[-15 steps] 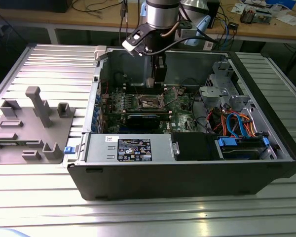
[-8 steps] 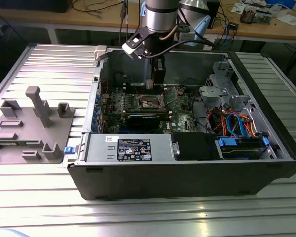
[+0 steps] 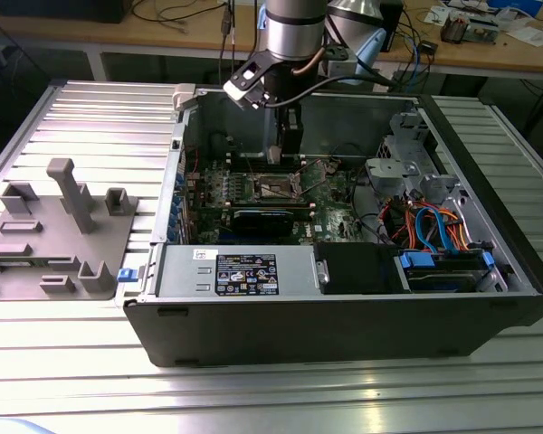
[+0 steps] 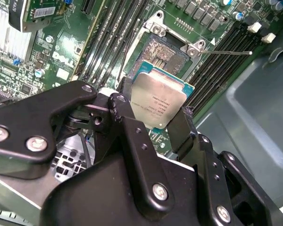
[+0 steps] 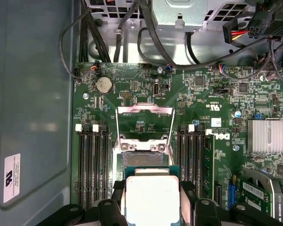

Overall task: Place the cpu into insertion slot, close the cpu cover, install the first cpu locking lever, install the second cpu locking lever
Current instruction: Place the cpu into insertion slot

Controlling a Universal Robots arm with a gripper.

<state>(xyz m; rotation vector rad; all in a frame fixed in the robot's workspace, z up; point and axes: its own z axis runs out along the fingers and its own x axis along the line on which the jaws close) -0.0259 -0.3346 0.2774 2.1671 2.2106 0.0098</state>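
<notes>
exterior view overlooks case [image 3: 326,325]; both wrist views near the cpu [image 4: 158,99] [image 5: 152,197]

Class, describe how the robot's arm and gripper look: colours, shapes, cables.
The arm is a silver-grey cylinder with a black cable looping off its wrist. The gripper is black: angular link plates fastened with silver screws, ending in two flat fingers.

An open black metal computer case [image 3: 344,334] rests on a ribbed silver aluminium surface [image 3: 253,398]. At the exterior view's left of it sits a grey plastic fixture block with upright posts [image 3: 63,226]. Inside, a grey metal box with a black label [image 3: 181,271] lines the near wall; blue and orange flat cables [image 3: 427,221] curl at the exterior view's right. In the first wrist view a green circuit board [image 5: 198,108] carries a round silver coin battery [image 5: 104,84], a finned silver heatsink [image 5: 268,135] and black memory slots [image 5: 87,165]
</notes>
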